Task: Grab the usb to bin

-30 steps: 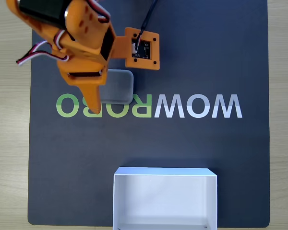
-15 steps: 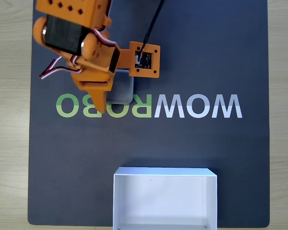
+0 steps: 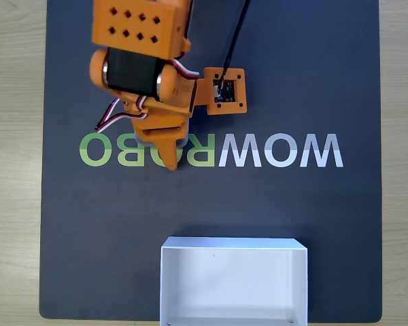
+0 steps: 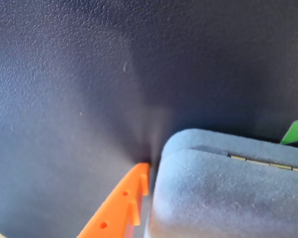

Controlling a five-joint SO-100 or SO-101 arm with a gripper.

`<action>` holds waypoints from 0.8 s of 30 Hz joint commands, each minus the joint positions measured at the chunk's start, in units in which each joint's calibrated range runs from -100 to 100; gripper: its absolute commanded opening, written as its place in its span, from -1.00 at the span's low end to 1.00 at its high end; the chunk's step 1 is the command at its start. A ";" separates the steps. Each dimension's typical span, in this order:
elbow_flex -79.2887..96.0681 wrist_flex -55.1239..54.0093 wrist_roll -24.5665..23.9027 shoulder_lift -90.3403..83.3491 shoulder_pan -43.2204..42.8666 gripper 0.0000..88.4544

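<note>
In the wrist view the usb (image 4: 228,198) is a matte grey block with rounded corners, filling the lower right on the dark mat. One orange finger (image 4: 120,208) lies along its left side, touching or nearly touching it. The other finger is out of frame, so how the jaws stand is unclear. In the fixed view the orange arm covers the usb, and my gripper (image 3: 171,161) points down over the green letters of the mat's logo. The bin (image 3: 234,252), a white shallow box, sits at the bottom centre, well below the gripper.
The dark mat (image 3: 326,217) carries a "WOWROBO" logo across its middle. A small orange camera board (image 3: 225,90) with a black cable sticks out to the right of the arm. Pale wooden table borders the mat on both sides.
The arm has swung to the right across the mat. The grey block, visible beside the gripper earlier, is now covered by the arm in the fixed view.
</note>
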 commanded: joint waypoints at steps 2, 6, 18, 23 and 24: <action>-0.32 0.23 -0.05 -0.29 -0.29 -0.01; -0.32 0.15 -1.36 -0.29 0.80 -0.24; -0.68 0.93 -3.84 -6.98 4.76 -0.97; -4.75 4.86 -4.15 -20.97 1.81 -0.97; -6.28 5.38 -4.15 -23.94 0.80 -0.97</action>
